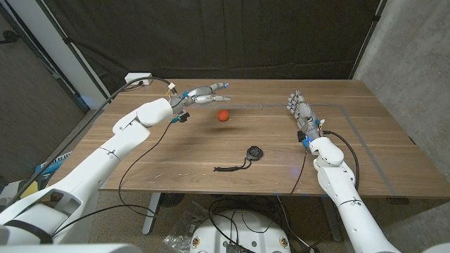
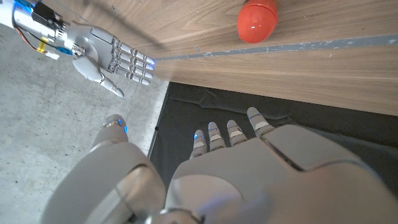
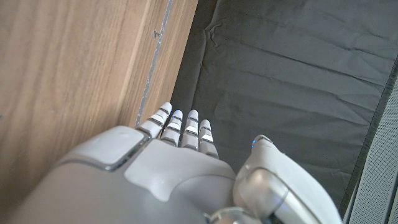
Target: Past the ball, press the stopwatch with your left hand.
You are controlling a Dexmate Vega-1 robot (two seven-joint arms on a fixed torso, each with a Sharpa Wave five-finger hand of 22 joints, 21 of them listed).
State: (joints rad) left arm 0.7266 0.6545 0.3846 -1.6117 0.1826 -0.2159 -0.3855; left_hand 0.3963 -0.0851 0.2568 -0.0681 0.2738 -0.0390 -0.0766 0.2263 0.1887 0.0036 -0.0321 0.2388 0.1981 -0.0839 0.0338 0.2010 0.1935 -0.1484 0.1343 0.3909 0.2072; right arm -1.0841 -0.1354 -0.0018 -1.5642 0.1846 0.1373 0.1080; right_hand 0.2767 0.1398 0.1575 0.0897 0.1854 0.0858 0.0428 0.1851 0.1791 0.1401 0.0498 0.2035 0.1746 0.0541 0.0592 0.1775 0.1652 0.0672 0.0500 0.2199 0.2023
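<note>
Left hand (image 1: pixel 204 93): fingers spread, empty, near the table's far edge, beyond the ball (image 1: pixel 223 115).
Right hand (image 1: pixel 301 111): fingers straight, holding nothing.
Risk: reaching back for the stopwatch (image 1: pixel 254 152), the arm may knock the ball.

The table (image 1: pixel 176 151) is wood with a smooth, matt brown grain, crossed by a thin grey tape line (image 1: pixel 365 144). The ball (image 1: pixel 223 116) is glossy red, like plastic, with a bright highlight in the left wrist view. The stopwatch (image 1: pixel 254 152) is matt black, its cord (image 1: pixel 230 168) a dark woven string. Both hands, left (image 1: pixel 204 93) and right (image 1: pixel 301 109), have smooth grey plastic shells and silvery metal-looking fingers. Far behind hangs a wrinkled, matt black cloth (image 1: pixel 232 39). At right stands a rough grey wall (image 1: pixel 415 63).
</note>
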